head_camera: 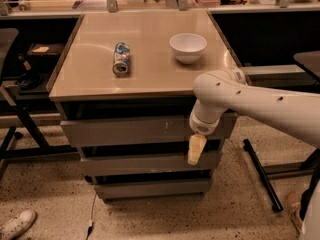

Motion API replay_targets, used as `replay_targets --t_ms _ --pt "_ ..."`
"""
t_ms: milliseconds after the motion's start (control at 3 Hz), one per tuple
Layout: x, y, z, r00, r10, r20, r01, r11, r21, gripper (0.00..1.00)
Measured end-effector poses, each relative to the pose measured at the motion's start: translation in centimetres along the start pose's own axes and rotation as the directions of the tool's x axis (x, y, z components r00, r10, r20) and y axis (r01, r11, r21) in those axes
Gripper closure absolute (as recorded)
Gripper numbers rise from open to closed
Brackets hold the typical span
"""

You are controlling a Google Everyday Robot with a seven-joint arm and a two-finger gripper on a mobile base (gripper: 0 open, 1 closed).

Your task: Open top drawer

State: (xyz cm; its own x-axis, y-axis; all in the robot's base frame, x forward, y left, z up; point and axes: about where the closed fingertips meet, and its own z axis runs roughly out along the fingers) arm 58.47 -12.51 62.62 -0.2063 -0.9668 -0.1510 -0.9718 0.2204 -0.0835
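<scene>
Beige and smooth, the square top of the drawer cabinet (150, 76) is seen in the middle of the view, on a speckled floor. A thick white robot arm (260, 104) is stretched in from the right, and its rounded wrist is placed before the right end of the cabinet front. The top drawer (125, 130), a wide grey metal front with small yellowish scratch marks (166, 125), is found directly under the top, with a dark gap between them. Two narrower grey drawer fronts (140, 164) are stacked below it. A white round bowl (188, 47) is set upright near the back right of the top, and a blue and silver can (121, 58) is laid on its side well apart to the left. The cream-coloured gripper (196, 150) is pointed downwards, just below the lower right edge of the top drawer; whether it is spread or pressed together cannot be told.
</scene>
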Motion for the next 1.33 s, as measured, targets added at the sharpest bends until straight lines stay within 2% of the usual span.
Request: replay_targets --t_ms 333,667,1000,1333 --pt "0.2 1.1 -0.6 1.0 -0.012 0.002 0.012 0.9997 -0.023 0.0" --pt "1.5 5.4 -2.2 1.0 -0.02 0.016 0.021 0.9952 -0.095 0.0" --pt "1.4 5.4 -2.2 1.0 -0.02 0.016 0.021 0.9952 -0.095 0.0" --pt "3.2 10.0 -4.4 0.999 0.026 0.034 -0.02 0.9867 -0.162 0.0"
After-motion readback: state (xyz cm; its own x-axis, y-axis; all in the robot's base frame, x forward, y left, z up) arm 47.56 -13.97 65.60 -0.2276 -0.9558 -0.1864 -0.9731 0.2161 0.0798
